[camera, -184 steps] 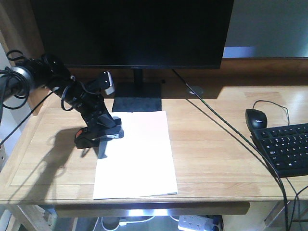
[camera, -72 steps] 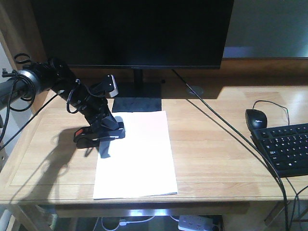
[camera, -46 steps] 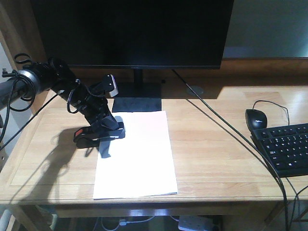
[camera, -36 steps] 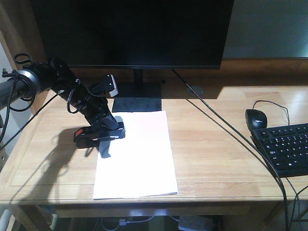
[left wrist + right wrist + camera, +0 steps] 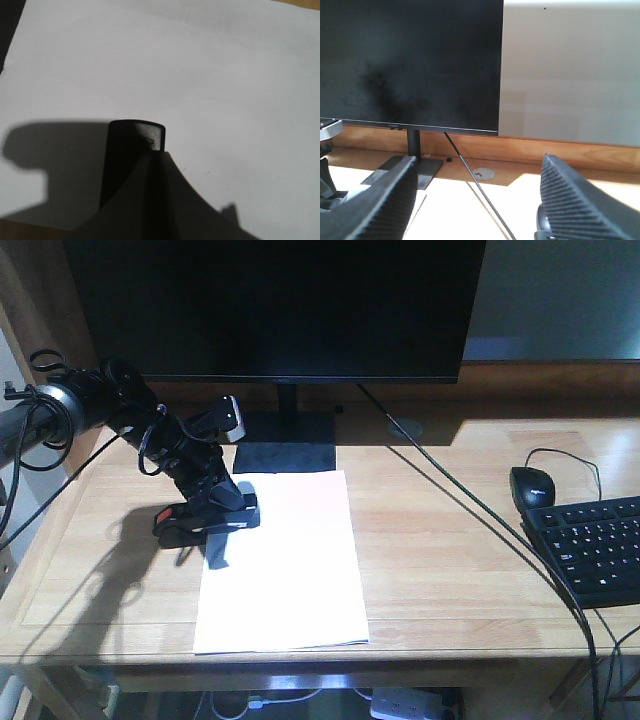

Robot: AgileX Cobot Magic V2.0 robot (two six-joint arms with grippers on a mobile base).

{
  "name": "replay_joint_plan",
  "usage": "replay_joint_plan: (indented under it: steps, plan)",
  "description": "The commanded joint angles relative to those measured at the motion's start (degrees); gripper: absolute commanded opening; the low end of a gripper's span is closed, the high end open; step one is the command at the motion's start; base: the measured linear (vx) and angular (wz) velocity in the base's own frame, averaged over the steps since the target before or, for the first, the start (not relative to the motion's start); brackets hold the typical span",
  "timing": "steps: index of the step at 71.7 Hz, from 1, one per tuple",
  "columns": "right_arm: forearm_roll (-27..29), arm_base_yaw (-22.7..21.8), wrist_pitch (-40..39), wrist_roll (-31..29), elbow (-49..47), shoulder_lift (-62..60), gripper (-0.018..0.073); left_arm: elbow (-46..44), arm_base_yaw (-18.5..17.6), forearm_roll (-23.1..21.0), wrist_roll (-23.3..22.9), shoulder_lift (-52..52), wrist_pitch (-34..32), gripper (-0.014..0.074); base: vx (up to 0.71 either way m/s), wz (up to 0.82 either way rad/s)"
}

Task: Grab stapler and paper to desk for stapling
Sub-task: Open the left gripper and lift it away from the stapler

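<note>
The front view shows the left gripper (image 5: pixel 213 530) closed on the small black stapler with an orange-red tab (image 5: pixel 180 522) at the left edge of the white paper sheets (image 5: pixel 285 570) on the light wood desk (image 5: pixel 450 540). The left wrist view shows the paper (image 5: pixel 200 75) and the end of the held stapler. The right gripper (image 5: pixel 475 200) is spread open facing the black monitor (image 5: pixel 410 60). No writing is legible.

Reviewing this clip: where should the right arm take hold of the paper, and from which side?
Probably the right long edge of the paper, coming in from the right. The sheet lies flat on the desk, so closing from straight above finds nothing to pinch, and the stapler crowds the left edge. The right edge is free; a low, sideways approach might lift it.
</note>
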Motion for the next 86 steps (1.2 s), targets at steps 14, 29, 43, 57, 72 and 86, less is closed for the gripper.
replay_joint_plan:
  steps: [14, 29, 43, 57, 72, 86]
  plan:
    - [-1.23, -0.40, 0.21, -0.52, -1.43, 0.50, 0.0486, -0.51, 0.00, 8.95, -3.73, -5.80, 2.68, -0.0006, 0.00, 0.00]
    - [-1.23, -0.40, 0.21, -0.52, -1.43, 0.50, 0.0486, -0.57, 0.00, 14.78, -16.31, -11.96, -0.17, -0.0006, 0.00, 0.00]
    - [-1.23, -0.40, 0.21, -0.52, -1.43, 0.50, 0.0486, -0.57, 0.00, 27.94, -43.59, -18.39, -5.02, -0.0006, 0.00, 0.00]
    - [-1.23, -0.40, 0.21, -0.52, -1.43, 0.50, 0.0486, -0.57, 0.00, 34.69, -69.03, -25.16, -6.57, -0.0006, 0.00, 0.00]
    - [-1.23, -0.40, 0.21, -0.52, -1.43, 0.50, 0.0486, -0.51, 0.00, 39.49, -79.67, -33.85, -9.55, -0.0006, 0.00, 0.00]
    - [-1.23, -0.40, 0.21, -0.52, -1.43, 0.50, 0.0486, -0.51, 0.00, 39.35, -83.89, -42.55, -10.53, -0.0006, 0.00, 0.00]
